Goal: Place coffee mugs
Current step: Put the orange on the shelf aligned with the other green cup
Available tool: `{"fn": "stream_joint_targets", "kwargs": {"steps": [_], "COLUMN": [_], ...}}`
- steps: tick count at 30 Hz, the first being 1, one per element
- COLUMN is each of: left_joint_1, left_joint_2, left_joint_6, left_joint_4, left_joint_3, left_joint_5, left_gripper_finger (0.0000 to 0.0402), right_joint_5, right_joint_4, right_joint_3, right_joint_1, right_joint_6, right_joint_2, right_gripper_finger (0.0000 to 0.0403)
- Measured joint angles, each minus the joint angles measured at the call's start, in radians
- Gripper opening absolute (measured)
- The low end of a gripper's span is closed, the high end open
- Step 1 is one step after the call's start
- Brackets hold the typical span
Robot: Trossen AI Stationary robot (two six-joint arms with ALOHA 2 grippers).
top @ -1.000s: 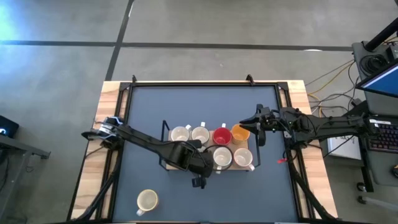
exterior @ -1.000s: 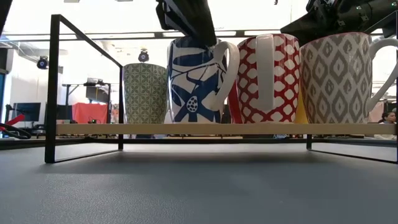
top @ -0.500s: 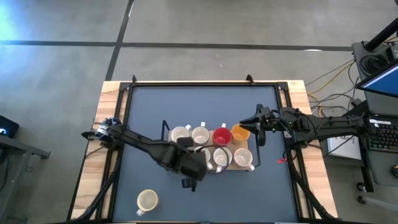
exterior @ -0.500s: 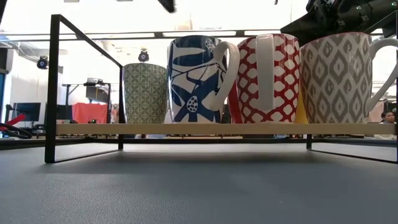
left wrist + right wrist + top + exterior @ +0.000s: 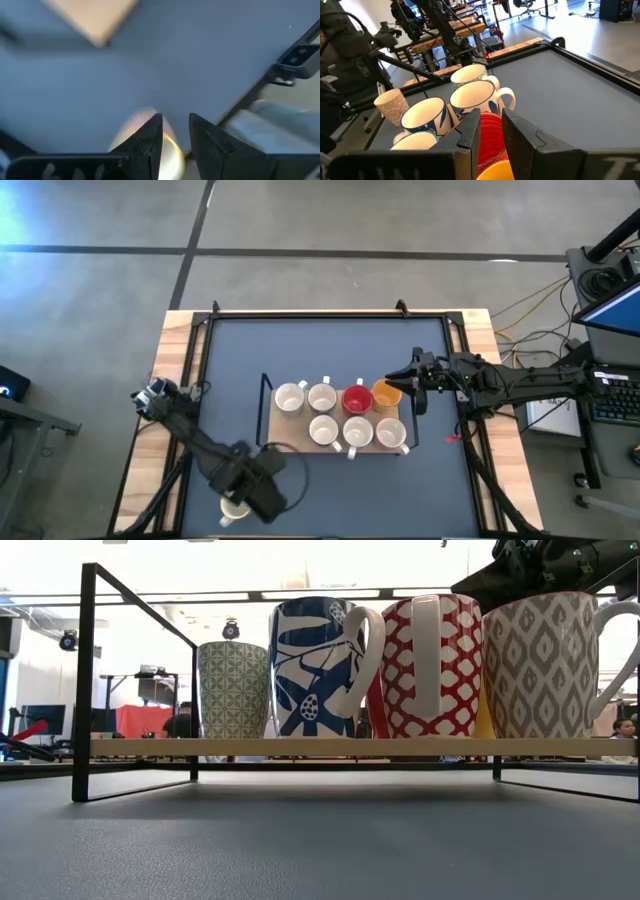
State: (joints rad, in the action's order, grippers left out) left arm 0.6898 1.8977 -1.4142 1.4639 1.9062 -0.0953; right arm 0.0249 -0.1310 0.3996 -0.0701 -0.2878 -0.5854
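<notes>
While seven mugs are sitting on the rack, one cream mug is waiting near the table's front edge, with the left gripper hovering over it, fingers slightly parted, empty. The right gripper, narrowly parted, is hanging by the orange mug.

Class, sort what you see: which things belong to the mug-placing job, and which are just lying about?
Job: red mug, orange mug and five white mugs on the wooden rack; loose cream mug under the left gripper; right gripper beside the orange mug.
Lying about: keyboard, floor cables, both off the table.
</notes>
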Motion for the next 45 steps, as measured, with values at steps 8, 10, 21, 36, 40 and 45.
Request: {"fn": "stream_joint_targets", "kwargs": {"steps": [8,10,21,36,40,45], "left_joint_1": [0.085,0.096,0.113,0.112,0.106,0.092], "left_joint_2": [0.034,0.046,0.114,0.115,0.113,0.106], "left_joint_6": [-0.43,-0.456,-0.462,-0.352,-0.318,-0.312], "left_joint_4": [-0.065,-0.065,-0.077,-0.137,-0.139,-0.152], "left_joint_3": [-0.016,-0.018,-0.092,-0.179,-0.175,-0.152], "left_joint_5": [0.061,0.071,0.106,0.108,0.113,0.112], "left_gripper_finger": [0.0094,0.0108,0.0146,0.0011,0.001,0.0006], "right_joint_5": [0.0,0.0,0.0,0.0,0.0,0.0], "right_joint_4": [0.0,0.0,0.0,0.0,0.0,0.0], "right_joint_3": [0.0,0.0,0.0,0.0,0.0,0.0], "right_joint_1": [0.0,0.0,0.0,0.0,0.0,0.0], "right_joint_6": [0.0,0.0,0.0,0.0,0.0,0.0], "right_joint_2": [0.0,0.0,0.0,0.0,0.0,0.0], "right_gripper_finger": [0.0068,0.0068,0.0068,0.0068,0.0068,0.0068]}}
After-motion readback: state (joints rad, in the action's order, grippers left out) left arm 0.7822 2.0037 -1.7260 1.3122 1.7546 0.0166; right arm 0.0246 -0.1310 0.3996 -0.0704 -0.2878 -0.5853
